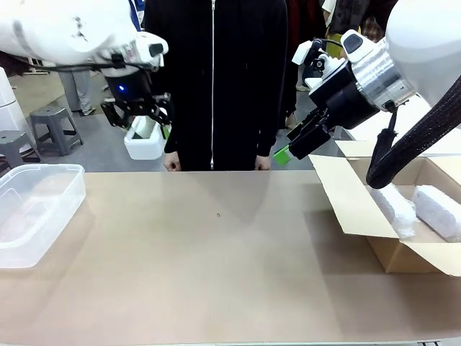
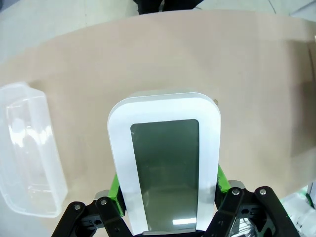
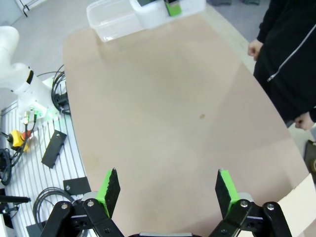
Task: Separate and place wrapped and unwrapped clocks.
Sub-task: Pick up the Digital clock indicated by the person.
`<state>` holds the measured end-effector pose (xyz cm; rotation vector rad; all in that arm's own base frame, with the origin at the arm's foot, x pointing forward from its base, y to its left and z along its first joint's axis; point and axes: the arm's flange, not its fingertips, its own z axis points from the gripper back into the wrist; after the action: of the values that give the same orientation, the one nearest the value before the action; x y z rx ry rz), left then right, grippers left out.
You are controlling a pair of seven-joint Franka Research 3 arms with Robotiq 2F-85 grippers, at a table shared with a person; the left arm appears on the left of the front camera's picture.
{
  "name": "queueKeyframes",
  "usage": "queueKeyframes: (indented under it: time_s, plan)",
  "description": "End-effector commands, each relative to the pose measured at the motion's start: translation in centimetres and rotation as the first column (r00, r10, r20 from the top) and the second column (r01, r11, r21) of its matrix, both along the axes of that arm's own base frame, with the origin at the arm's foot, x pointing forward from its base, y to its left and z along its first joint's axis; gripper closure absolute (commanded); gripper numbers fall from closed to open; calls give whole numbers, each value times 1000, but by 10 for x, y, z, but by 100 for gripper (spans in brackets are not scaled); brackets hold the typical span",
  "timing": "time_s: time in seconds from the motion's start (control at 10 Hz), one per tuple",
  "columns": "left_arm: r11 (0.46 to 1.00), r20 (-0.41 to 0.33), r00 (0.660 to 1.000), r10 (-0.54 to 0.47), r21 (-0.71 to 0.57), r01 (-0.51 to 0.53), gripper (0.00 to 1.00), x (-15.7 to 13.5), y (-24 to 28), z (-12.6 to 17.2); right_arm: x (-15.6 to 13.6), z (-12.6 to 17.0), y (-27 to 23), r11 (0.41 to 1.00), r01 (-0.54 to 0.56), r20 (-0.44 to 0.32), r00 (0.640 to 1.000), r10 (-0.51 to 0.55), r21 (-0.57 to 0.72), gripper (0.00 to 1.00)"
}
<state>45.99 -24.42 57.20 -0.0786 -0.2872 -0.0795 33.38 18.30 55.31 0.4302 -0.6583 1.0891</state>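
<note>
Clock (image 2: 165, 170), bare and clamped lengthwise in the left gripper (image 2: 168, 217), hangs above the tabletop's left edge, plastic bin (image 1: 32, 209) nearest; right gripper (image 3: 168, 195) spread empty

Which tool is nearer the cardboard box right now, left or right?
Right. The right tool, open, hangs just beyond the cardboard box's raised flap at the table's right side. The left tool, shut on the bare clock, is raised across the table near the plastic bin.

Front view level across the table (image 1: 216, 274), both wrist views steeply above it, sharing the tabletop
</note>
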Motion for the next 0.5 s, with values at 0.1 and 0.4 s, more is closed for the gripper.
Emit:
queueKeyframes:
  time_s: [0.1, 0.4]
  plan:
    - [996, 22, 996, -86, -23, 87, 60, -29, 35, 20, 0, -3, -1, 1000, -13, -5, 1000, 13, 4, 0]
    - [998, 35, 997, -66, -2, 67, 60, -30, 29, 31, 0, -3, -1, 1000, -13, -5, 1000, 13, 4, 0]
